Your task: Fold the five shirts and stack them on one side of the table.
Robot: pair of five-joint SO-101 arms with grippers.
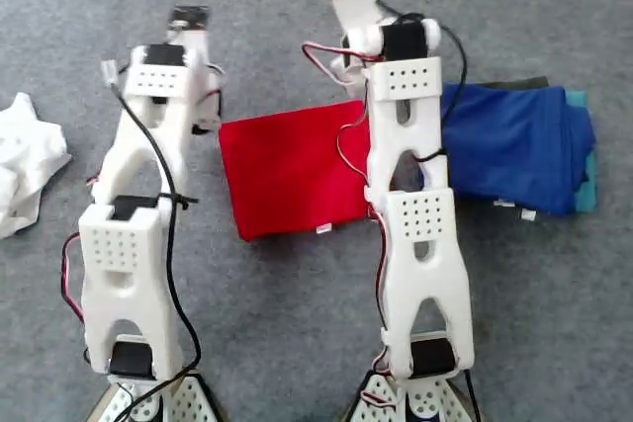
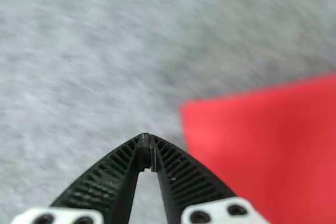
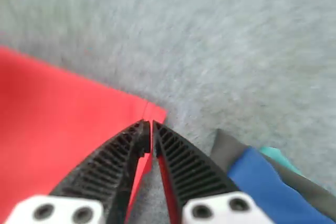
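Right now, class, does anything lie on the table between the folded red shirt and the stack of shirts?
Nothing visible: bare grey table separates the red shirt from the stack; the right arm stands over that gap.

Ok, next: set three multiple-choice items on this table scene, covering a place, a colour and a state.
1. Where does the white shirt lie? A outside the left arm; B between the arms; C outside the right arm.
2. What colour tops the stack? A teal; B blue; C red.
3. How is the red shirt? A crumpled; B rolled up; C folded flat.
Answers: 1 A, it sits past the left arm; 2 B, a blue shirt covers a teal shirt; 3 C, it lies as a neat rectangle.
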